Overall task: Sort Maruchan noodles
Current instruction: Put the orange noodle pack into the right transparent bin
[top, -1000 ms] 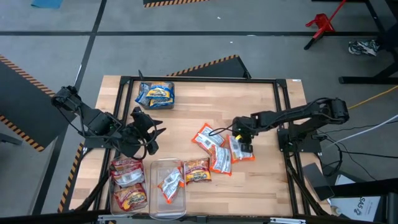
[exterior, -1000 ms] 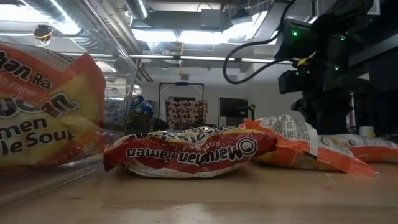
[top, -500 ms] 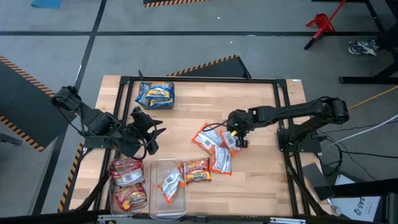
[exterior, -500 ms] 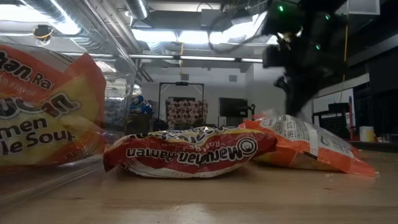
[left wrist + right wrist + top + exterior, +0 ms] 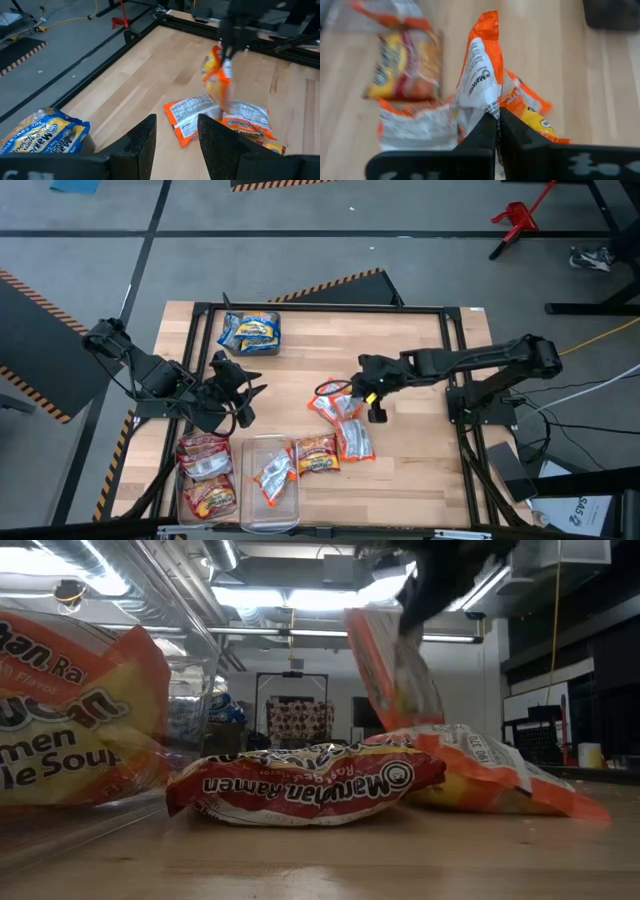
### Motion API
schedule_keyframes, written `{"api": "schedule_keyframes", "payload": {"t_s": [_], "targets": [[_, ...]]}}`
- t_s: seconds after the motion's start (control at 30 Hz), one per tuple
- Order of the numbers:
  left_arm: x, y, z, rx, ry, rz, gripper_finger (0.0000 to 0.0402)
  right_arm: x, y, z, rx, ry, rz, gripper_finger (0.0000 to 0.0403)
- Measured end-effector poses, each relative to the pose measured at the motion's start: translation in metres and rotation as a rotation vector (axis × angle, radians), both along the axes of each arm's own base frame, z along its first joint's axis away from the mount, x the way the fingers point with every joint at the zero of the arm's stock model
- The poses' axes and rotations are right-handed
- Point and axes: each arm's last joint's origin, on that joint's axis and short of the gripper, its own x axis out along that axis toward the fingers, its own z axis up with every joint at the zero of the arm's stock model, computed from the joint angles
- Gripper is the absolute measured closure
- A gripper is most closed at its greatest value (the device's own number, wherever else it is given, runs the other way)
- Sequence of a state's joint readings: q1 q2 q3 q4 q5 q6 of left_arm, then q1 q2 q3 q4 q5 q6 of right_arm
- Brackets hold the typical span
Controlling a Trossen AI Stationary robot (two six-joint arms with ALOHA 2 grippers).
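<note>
**Right pincer pinching an orange packet above the pile**

Now the right pincer (image 5: pixel 372 402) is clamping its fingers tight on the edge of an orange-and-white noodle packet (image 5: pixel 480 75), which is hanging clear of the counter (image 5: pixel 420 350) just right of centre in the overhead frame. Beneath it, two more orange packets (image 5: pixel 220 115) are lying flat. At centre left, the left pincer (image 5: pixel 235 385) is hovering half open, gripping nothing. A blue packet (image 5: pixel 250 332) is sitting at upper left.

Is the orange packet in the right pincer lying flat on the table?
No, the right pincer pinches the orange packet by its edge, and it hangs above the table.
</note>
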State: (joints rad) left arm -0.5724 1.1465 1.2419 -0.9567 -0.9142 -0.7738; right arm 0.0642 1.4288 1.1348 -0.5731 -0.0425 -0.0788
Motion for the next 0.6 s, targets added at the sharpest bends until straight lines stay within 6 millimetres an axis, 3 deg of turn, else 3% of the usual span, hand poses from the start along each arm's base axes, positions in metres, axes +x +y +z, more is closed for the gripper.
{"api": "schedule_keyframes", "payload": {"t_s": [0.4, 0.6], "targets": [[0.000, 0.001, 0.001, 0.030, -0.010, 0.019, 0.0264, 0.018, 0.047, 0.041, 0.038, -0.359, 0.145, 0.0403], [0.000, 0.001, 0.001, 0.031, -0.012, 0.022, 0.0264, 0.036, 0.069, 0.050, 0.069, -0.503, 0.226, 0.0403]]}}
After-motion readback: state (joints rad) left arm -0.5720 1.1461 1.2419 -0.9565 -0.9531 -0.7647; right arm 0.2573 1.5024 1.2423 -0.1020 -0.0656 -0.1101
